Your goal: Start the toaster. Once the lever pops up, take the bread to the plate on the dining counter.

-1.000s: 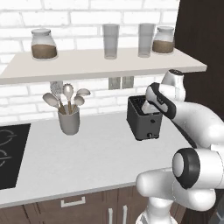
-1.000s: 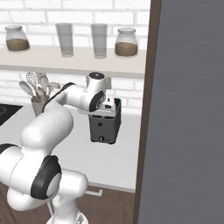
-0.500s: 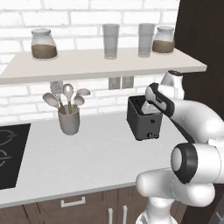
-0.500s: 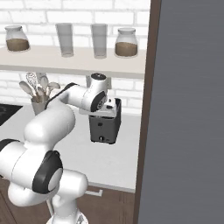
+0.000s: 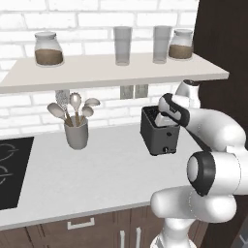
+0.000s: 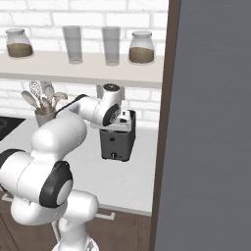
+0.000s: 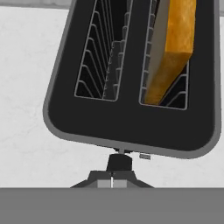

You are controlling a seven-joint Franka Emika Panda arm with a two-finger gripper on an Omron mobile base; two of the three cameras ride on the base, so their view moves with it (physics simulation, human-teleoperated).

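Hovering over the boxy dark grey toaster (image 5: 159, 131), the two-finger gripper (image 7: 112, 179) has its jaws pinched together, holding nothing (apparently lining up on the lever). Next comes a straight downward press. The tan bread slice (image 7: 171, 46) sits in one slot; the grey utensil cup (image 5: 76, 134) stands well clear.

The toaster (image 5: 160, 135) is standing upright on the pale worktop by the brick wall, a small dark box with two wire-lined slots on top (image 7: 131, 74) and tiny pale controls low on its front (image 6: 116, 142). The bread (image 7: 173, 48), a golden-tan slice, is sitting on edge in one slot, its top sticking out above the rim; the other slot is lying empty.
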